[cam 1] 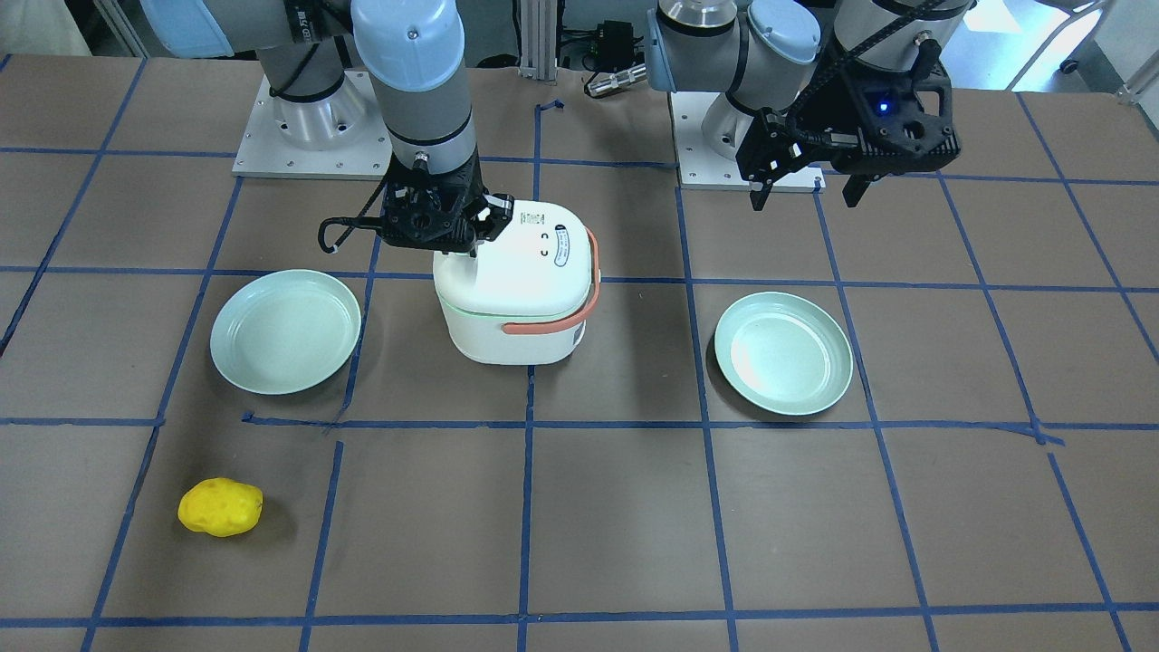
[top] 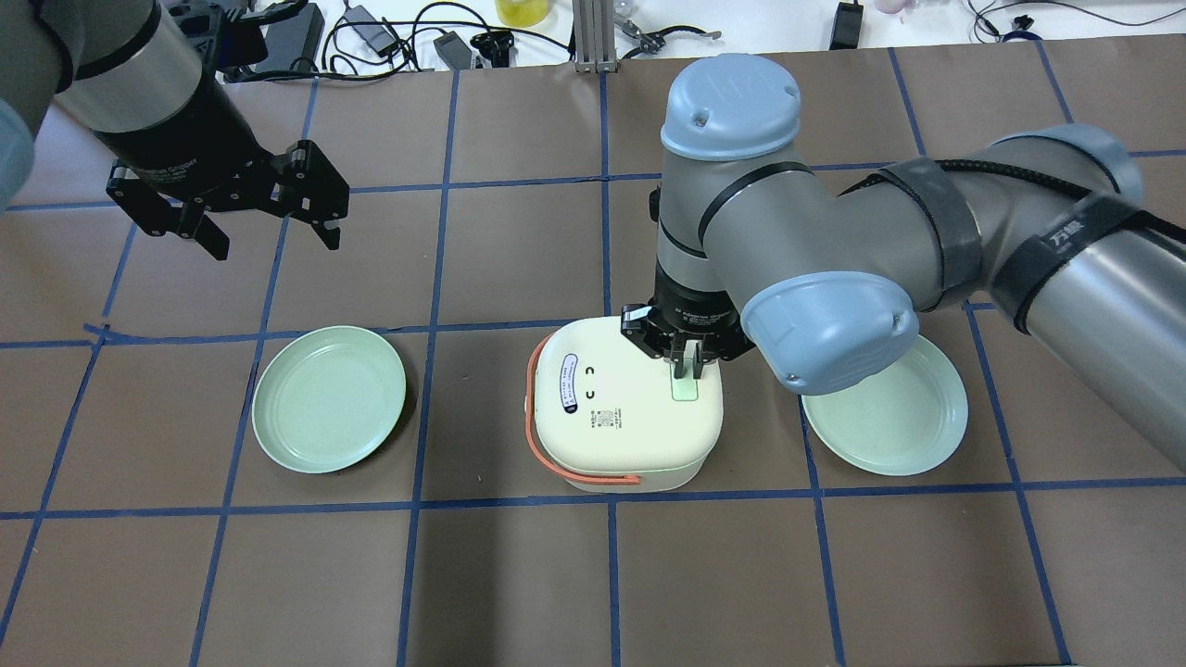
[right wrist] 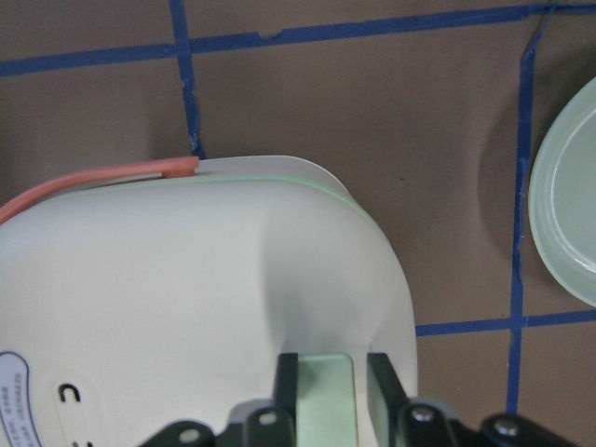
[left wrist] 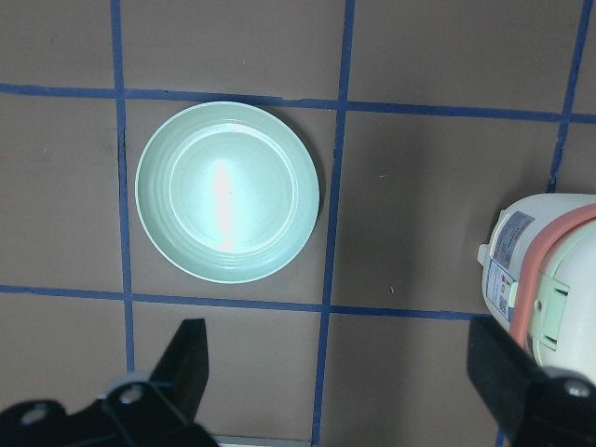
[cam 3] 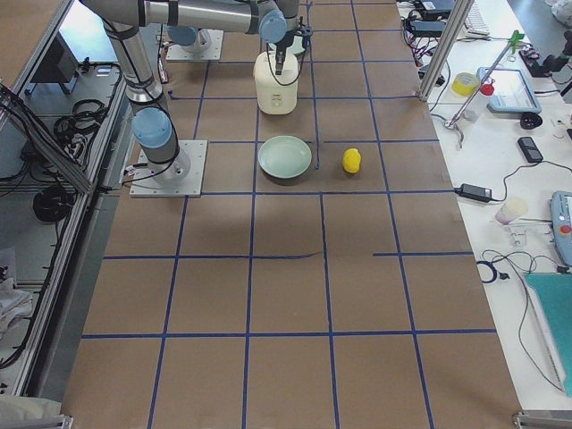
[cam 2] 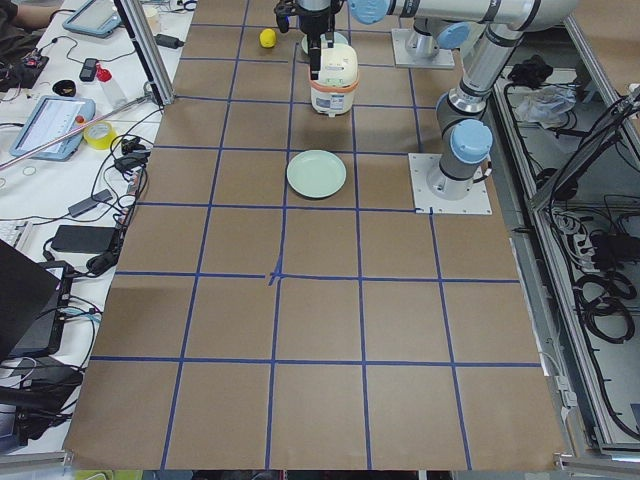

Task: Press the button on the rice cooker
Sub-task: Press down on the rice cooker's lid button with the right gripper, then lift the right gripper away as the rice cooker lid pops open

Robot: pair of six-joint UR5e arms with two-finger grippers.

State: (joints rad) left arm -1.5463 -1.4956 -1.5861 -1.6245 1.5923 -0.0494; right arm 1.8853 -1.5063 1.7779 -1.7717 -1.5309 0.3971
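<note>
On the brown-papered table (top: 519, 574), gridded in blue tape, the robot's right arm (top: 927, 232) reaches over a white rice cooker (top: 630, 435) at the centre, its orange handle (top: 533, 417) folded down. Pale green plates sit well apart on either side, one on the robot's left (top: 329, 398) and one on its right (top: 889, 417). The left gripper (top: 276, 243) hangs spread wide above the table. The right gripper (top: 687, 369), fingers a narrow gap apart, stands at the lid's pale green button (right wrist: 326, 396). The lid label's print is too small to read. A yellow lump (cam 1: 220, 507) lies near the operators' edge.
</note>
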